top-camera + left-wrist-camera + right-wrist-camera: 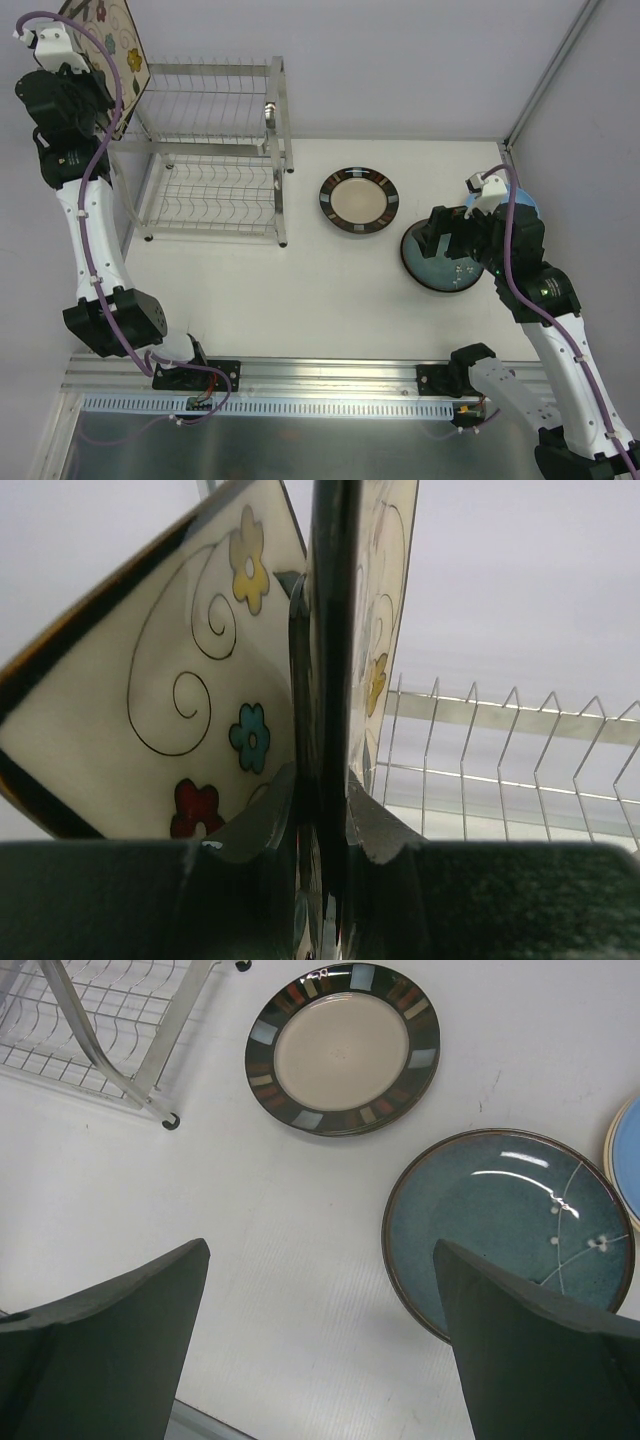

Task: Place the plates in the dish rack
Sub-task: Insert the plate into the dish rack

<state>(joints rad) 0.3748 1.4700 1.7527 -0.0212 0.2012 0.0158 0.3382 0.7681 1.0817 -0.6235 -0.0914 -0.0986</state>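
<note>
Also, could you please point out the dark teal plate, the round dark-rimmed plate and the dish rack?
dark teal plate [490, 1220], right wrist view, glazed centre.
round dark-rimmed plate [359, 199], top view, cream centre.
dish rack [200, 149], top view, front top rail.

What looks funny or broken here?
Nothing is broken or spilled. The only odd bit: the left gripper holds a flowery plate tilted in the air by the rack's left end, not in a slot. The teal plate lies flat.

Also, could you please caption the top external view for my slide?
Left gripper holds a square floral plate by the dish rack; open right gripper hovers over the teal plate.
</note>
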